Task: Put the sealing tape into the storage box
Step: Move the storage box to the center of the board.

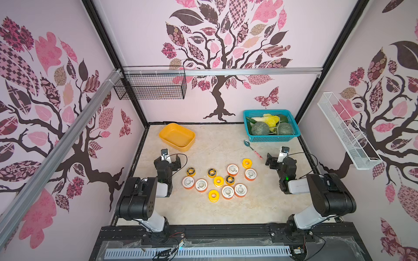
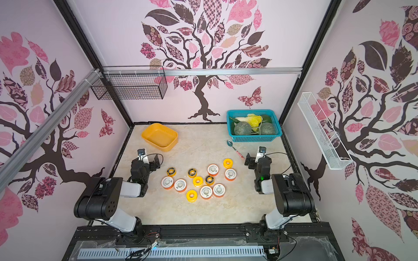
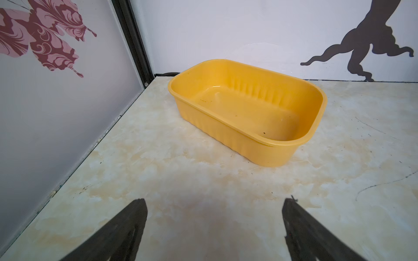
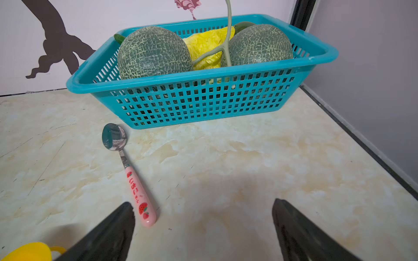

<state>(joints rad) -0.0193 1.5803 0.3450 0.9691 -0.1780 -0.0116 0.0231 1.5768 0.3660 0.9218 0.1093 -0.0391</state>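
— Cream marbled worktop (image 1: 214, 153) in both top views: what sits on it?
— A dozen small round spools of sealing tape (image 1: 218, 181), white-and-orange or yellow, lie clustered mid-worktop. They are well apart from the shallow yellow-orange plastic storage box (image 1: 174, 144) in the far left corner.
— Left wrist view?
— The box is bare inside; the left hand (image 3: 213, 201) is spread wide, grasping nothing.
— Right wrist view?
— The right hand (image 4: 202, 202) is spread and empty too, beside a pink-handled spoon (image 4: 133, 183), facing a teal latticed basket (image 4: 203, 101). I judge nothing is done; all twelve are left to move.
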